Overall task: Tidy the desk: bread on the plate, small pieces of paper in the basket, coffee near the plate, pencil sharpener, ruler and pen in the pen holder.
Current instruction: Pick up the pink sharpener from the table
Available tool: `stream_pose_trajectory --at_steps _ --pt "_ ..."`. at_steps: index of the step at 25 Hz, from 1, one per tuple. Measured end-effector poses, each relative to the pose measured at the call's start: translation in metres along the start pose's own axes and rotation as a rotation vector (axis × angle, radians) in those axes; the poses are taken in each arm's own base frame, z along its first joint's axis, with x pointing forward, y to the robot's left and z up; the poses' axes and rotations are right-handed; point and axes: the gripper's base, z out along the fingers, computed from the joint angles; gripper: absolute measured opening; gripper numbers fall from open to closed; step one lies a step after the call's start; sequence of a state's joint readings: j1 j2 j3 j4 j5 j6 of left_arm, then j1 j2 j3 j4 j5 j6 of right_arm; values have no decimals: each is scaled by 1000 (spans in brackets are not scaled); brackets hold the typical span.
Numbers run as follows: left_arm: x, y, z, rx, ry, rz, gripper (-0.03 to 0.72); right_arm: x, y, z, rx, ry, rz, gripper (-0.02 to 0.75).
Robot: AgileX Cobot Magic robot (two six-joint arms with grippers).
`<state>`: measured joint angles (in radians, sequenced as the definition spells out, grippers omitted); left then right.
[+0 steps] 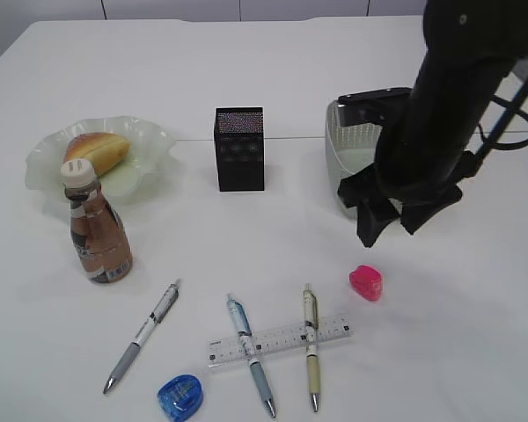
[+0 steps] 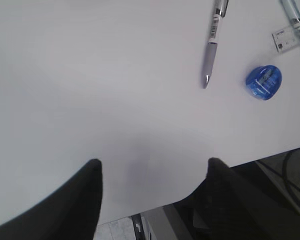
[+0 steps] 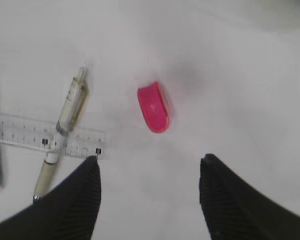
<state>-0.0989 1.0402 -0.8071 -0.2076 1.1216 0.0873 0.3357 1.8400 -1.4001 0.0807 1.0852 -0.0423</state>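
My right pincer (image 3: 149,192) hung with jaws spread and empty just above the pink sharpener (image 3: 154,107), a small rounded glossy plastic block lying on the bench (image 1: 475,352) near the basket (image 1: 345,149). The left pincer (image 2: 152,192) was likewise apart and empty, over bare bench at the near edge, the blue sharpener (image 2: 264,82) well off from it.

I judged the task about half done: the bread (image 1: 95,151), a smooth golden roll, sat on the wavy translucent plate (image 1: 44,163), and the coffee (image 1: 95,230), a capped brown bottle, stood just beside it. I saw no paper scraps on the bench; the basket's inside was hidden by my arm.

Left to do: three slim pens (image 1: 141,338), the clear ruler (image 1: 282,339) crossed with two of them, and both sharpeners, none yet in the black square perforated holder (image 1: 239,149).
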Motion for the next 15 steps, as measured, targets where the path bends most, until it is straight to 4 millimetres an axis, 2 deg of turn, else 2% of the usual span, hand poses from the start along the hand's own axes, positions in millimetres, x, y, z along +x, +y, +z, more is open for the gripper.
stream_pose_trajectory --at_steps 5,11,15 --pt "0 -1 0 6 -1 -3 476 -22 -2 23 11 28 -8 458" --pt "0 -1 0 8 -2 -3 476 -24 -6 62 25 126 -11 458" --pt "0 -1 0 8 -2 -3 476 -23 -8 79 27 168 -10 458"
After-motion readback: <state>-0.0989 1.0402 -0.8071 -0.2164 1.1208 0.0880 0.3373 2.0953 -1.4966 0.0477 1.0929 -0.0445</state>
